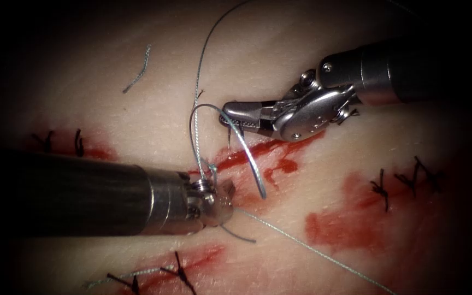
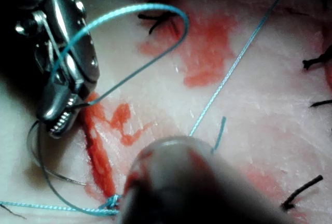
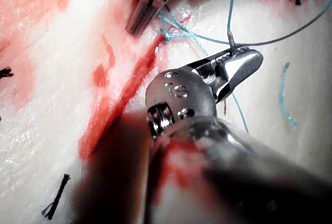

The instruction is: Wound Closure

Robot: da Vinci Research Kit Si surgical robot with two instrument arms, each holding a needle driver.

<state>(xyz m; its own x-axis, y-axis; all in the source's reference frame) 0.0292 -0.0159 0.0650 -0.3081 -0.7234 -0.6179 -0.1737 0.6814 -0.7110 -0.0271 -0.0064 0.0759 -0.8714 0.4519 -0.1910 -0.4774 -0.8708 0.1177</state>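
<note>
Old stitches, far left: dark knots (image 1: pixel 77 143) sit on the tissue (image 1: pixel 137 114) above the left tool's shaft.
Cut end: a short loose piece of thread (image 1: pixel 137 75) lies on the tissue at upper left, well apart from both tools.
Left tool (image 1: pixel 226 198): it comes in low from the left and its tip rests at the near end of the cut (image 1: pixel 258 155); the jaws appear closed, at the knot, though whether they pinch the thread I cannot tell.
Thread (image 1: pixel 249 158): pale blue, it rises from the knot, loops toward the right tool, and another strand trails off to lower right.
Needle (image 2: pixel 44 167): thin and dark, it is gripped by the right tool and curves down into the tissue at the cut.
Right tool (image 1: pixel 235 116): jaws clamped on the needle just above the cut.
Red fluid (image 1: pixel 334 224): smeared along the cut and to its right.
</note>
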